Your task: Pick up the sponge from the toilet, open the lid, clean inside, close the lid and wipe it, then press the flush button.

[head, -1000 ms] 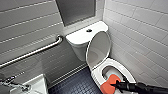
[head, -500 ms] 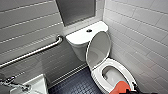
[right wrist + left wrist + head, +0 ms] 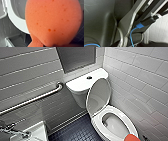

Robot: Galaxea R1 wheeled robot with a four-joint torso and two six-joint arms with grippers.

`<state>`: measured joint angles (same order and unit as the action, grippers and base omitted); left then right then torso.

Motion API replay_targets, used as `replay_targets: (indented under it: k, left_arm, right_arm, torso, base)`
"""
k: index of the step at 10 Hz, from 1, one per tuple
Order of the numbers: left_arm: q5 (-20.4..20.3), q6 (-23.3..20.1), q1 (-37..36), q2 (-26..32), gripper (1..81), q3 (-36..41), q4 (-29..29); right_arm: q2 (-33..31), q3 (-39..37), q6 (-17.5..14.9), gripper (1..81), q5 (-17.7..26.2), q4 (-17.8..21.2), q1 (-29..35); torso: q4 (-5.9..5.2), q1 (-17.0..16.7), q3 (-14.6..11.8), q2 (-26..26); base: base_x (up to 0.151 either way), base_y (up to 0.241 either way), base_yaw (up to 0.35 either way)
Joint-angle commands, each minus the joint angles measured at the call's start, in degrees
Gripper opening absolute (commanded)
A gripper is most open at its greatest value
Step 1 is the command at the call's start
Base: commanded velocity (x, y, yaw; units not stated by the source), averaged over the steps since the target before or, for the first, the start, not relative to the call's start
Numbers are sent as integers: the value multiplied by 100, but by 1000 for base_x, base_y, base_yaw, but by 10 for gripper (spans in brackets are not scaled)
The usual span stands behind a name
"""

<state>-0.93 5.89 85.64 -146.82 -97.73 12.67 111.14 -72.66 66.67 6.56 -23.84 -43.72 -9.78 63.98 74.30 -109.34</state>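
The white toilet (image 3: 98,126) stands against the tiled right wall with its lid (image 3: 98,97) raised and leaning on the tank (image 3: 80,85). The dark round flush button (image 3: 89,77) sits in the middle of the tank top. The bowl is open, with water at the bottom. An orange corner of the sponge (image 3: 132,137) shows just past the near rim of the bowl. In the right wrist view the sponge (image 3: 53,21) looms large and close, my right gripper shut on it, with the toilet rim (image 3: 16,21) beside it. The left wrist view shows robot parts and a blue cable.
A steel grab bar (image 3: 32,100) runs along the grey tiled left wall. A white sink (image 3: 37,132) with a metal faucet (image 3: 15,130) sits at the near left. Dark studded floor (image 3: 75,132) lies between the sink and the toilet.
My right arm has pulled back with the sponge from over the bowl toward the near right. The lid stays up.
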Motion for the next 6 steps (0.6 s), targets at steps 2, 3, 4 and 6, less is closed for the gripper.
replay_targets:
  k: [2, 3, 4, 6]
  left_arm:
    - [435, -35, 133, 126, 811, 202, 69]
    - [435, -44, 133, 126, 811, 210, 69]
    - [435, -35, 133, 126, 811, 210, 70]
    - [427, -44, 133, 126, 811, 210, 78]
  right_arm:
    - [-1285, 824, -23, 10, 443, -129, 208]
    - [-1364, 1211, -14, 10, 750, -252, 305]
    - [-1312, 1473, 3, 10, 1109, -261, 551]
    - [-872, 1686, 30, 10, 1875, -296, 1550]
  torso:
    - [0, 0, 0, 0]
    - [0, 0, 0, 0]
    - [0, 0, 0, -2]
    - [0, 0, 0, -2]
  base:
    - [0, 0, 0]
    - [0, 0, 0]
    - [0, 0, 0]
    - [0, 0, 0]
